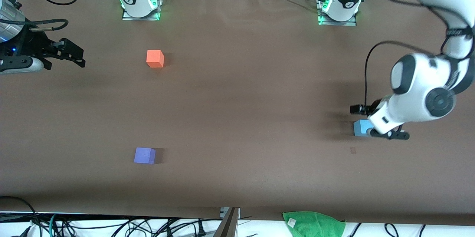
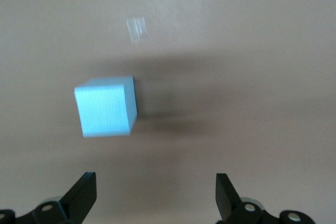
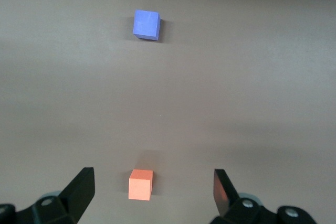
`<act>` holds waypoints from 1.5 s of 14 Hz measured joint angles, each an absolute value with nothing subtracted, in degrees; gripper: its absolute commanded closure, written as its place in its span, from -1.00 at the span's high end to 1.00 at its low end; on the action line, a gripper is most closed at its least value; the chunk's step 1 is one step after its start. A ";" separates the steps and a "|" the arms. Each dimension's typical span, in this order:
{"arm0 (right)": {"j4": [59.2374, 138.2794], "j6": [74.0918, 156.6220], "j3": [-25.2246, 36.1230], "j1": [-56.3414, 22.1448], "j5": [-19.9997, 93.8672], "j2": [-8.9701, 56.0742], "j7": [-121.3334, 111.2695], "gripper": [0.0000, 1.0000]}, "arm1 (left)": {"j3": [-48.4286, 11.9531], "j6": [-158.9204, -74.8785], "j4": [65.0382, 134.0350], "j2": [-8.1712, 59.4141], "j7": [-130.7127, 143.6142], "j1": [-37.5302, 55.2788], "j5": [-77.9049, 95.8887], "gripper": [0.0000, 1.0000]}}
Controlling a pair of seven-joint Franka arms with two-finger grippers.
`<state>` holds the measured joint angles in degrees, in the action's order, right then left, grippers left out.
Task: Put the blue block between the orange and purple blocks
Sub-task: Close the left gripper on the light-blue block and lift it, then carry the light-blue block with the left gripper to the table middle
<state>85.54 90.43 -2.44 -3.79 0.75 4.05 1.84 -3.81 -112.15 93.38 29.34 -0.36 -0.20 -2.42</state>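
Observation:
The blue block (image 1: 360, 128) lies on the brown table toward the left arm's end, partly covered by the left gripper (image 1: 375, 122), which hangs low over it. In the left wrist view the blue block (image 2: 105, 106) sits off to one side of the gap, and the left gripper (image 2: 155, 195) is open and empty. The orange block (image 1: 155, 59) lies nearer the robot bases. The purple block (image 1: 144, 155) lies nearer the front camera. The right gripper (image 1: 74, 56) waits above the table's edge at the right arm's end. The right wrist view shows the right gripper (image 3: 153, 192) open above the orange block (image 3: 140, 184), with the purple block (image 3: 146, 24) farther off.
A green cloth (image 1: 314, 223) lies at the table's near edge. A small mark (image 1: 353, 150) is on the table near the blue block, and a strip of clear tape (image 2: 136, 29) shows in the left wrist view. Cables hang below the near edge.

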 measured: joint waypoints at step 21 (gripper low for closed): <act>85.53 91.77 -2.45 -3.79 0.76 4.19 1.84 1.00 | -3.98 -121.94 92.68 40.60 -1.06 -4.46 -5.35 -1.00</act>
